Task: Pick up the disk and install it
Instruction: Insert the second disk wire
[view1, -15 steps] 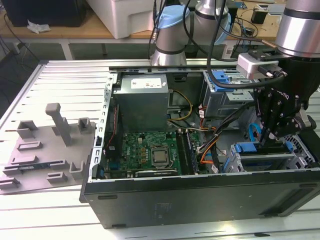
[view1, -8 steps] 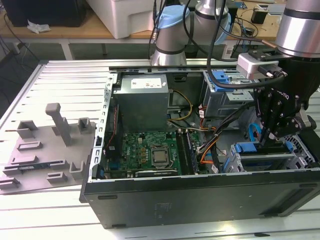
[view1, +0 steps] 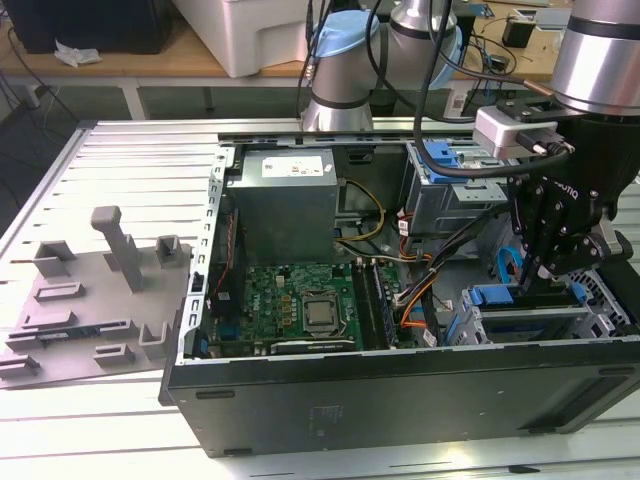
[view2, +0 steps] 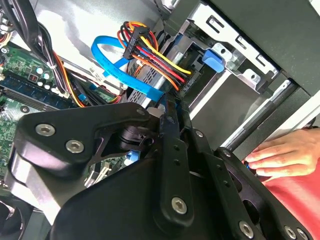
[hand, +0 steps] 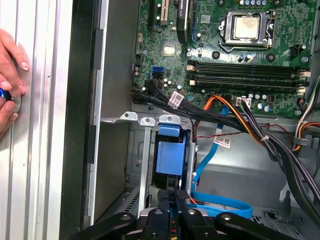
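Gripper (view1: 548, 262), black and multi-linked, hangs over the drive cage at the open black computer case's (view1: 400, 395) corner on the exterior view's right; its fingers (hand: 176, 196) appear closed together, touching the blue-railed silver-grey hard disk (hand: 170, 157) standing in the cage; whether they actually clamp it is unclear; the second wrist view adds a blue ribbon cable (view2: 117, 67) and red-yellow-black power leads (view2: 155, 57) plugged in; both wrist views catch a person's hand (view2: 280, 155) beside the case.

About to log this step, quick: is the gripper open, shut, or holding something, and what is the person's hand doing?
Gripper: shut, fingers together above the drive cage, nothing visibly held.
Person's hand: holding a small blue-and-black object beside the case.
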